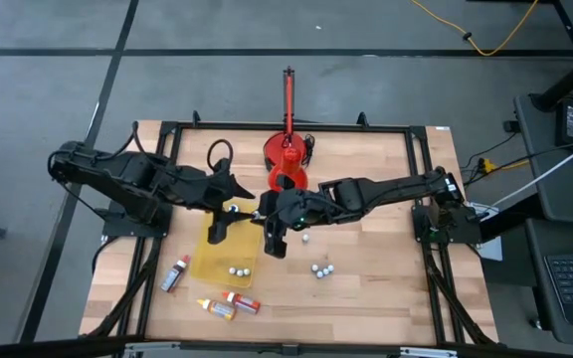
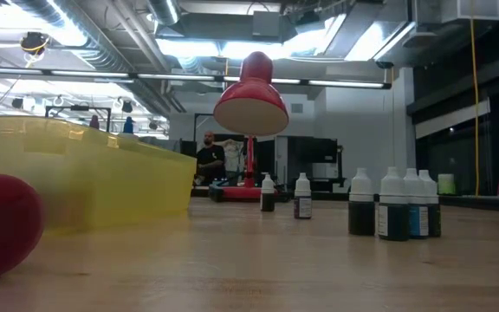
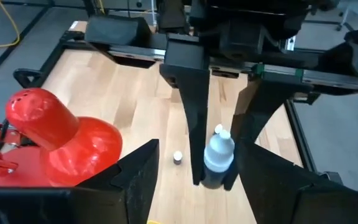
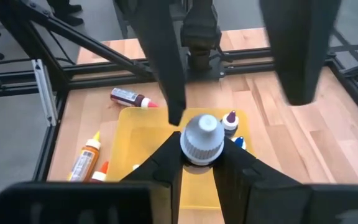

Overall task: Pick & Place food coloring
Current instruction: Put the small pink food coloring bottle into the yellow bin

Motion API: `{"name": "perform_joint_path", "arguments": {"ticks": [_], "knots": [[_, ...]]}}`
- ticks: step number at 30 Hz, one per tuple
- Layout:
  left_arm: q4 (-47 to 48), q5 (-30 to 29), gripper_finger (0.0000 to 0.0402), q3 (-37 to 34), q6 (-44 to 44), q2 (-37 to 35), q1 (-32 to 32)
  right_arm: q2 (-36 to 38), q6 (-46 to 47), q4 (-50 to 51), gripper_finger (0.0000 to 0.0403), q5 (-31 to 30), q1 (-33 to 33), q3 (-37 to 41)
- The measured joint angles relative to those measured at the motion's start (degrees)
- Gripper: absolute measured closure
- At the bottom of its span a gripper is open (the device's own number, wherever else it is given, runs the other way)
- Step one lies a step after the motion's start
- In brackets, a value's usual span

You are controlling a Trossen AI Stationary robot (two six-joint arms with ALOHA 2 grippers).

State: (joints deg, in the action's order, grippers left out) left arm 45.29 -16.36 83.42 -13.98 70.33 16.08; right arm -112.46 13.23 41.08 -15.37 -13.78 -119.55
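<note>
The desk [image 1: 386, 288] is a wooden top inside a dark frame, with both arms reaching in to meet near its middle. Toward the far edge stands a red cone-shaped lamp [image 1: 285, 159] on its upright rod. Just nearer than that, left of centre, lies a shallow yellow tray [image 1: 229, 254].

The right tool [image 4: 199, 163] hangs over the tray's right end with its fingers clamped on a pale-capped bottle [image 4: 201, 140], held upright with the cap toward the wrist. The left tool [image 3: 194, 180] faces it from the other side, jaws partly apart. In the left wrist view the held bottle [image 3: 217, 155] stands straight ahead of the left tool, between the other tool's fingers; whether the left tool touches it I cannot tell.

The relation that matters: the held bottle's long axis is upright and it sits directly above the tray floor, so a plain lowering and release looks enough, though the left tool is crowding close.

Inside the tray, two or three small capped bottles [image 1: 238, 269] stand near its near end. Outside it, four more stand as a cluster [image 1: 321, 268] just right of the tray, one [image 1: 306, 238] stands alone, and three lie flat by the near-left corner: a dark one [image 1: 175, 273], a red one [image 1: 239, 300] and an orange-yellow one [image 1: 214, 308].
</note>
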Motion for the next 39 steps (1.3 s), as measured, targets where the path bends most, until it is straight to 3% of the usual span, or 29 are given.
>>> {"name": "perform_joint_path", "arguments": {"ticks": [39], "knots": [[-0.48, 4.61, 0.0251, 0.0, 1.17, 1.85, -0.02, 0.07, -1.75, 0.17, 0.0327, -0.03, 0.15, 0.09]]}}
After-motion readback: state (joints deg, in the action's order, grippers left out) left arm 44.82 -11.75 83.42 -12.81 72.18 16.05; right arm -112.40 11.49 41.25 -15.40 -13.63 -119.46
